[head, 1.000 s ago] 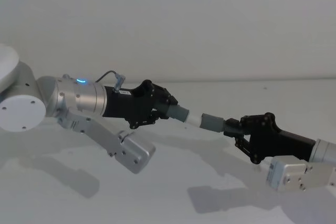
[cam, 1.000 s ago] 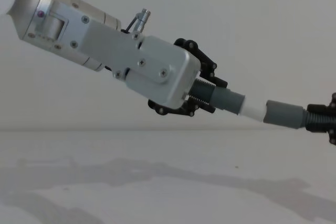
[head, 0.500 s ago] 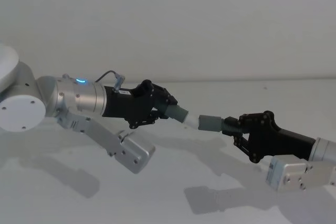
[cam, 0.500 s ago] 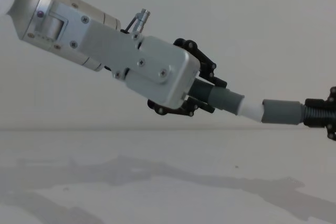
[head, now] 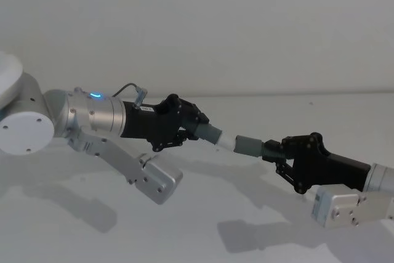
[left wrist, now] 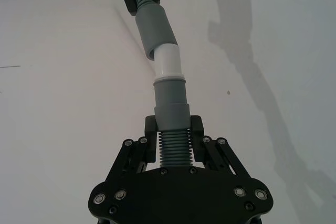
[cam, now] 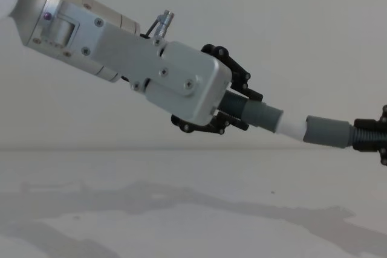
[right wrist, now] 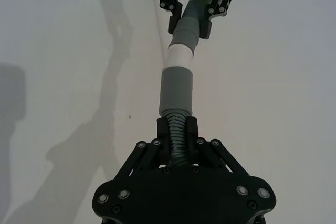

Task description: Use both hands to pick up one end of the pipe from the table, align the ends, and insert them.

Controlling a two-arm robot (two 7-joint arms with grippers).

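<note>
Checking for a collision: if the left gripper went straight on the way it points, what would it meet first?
The left gripper points along its hose piece at the right gripper, so the grey cuff held there would likely come first.

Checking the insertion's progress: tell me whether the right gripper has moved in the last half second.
Yes. In the chest view the right gripper moved slightly down and a little right in mid-air, with about as much white tip showing as before.

Left gripper [head: 196, 129] and right gripper [head: 275, 151], both raised and clamped, point toward each other from opposite sides, fingertips well apart.
</note>
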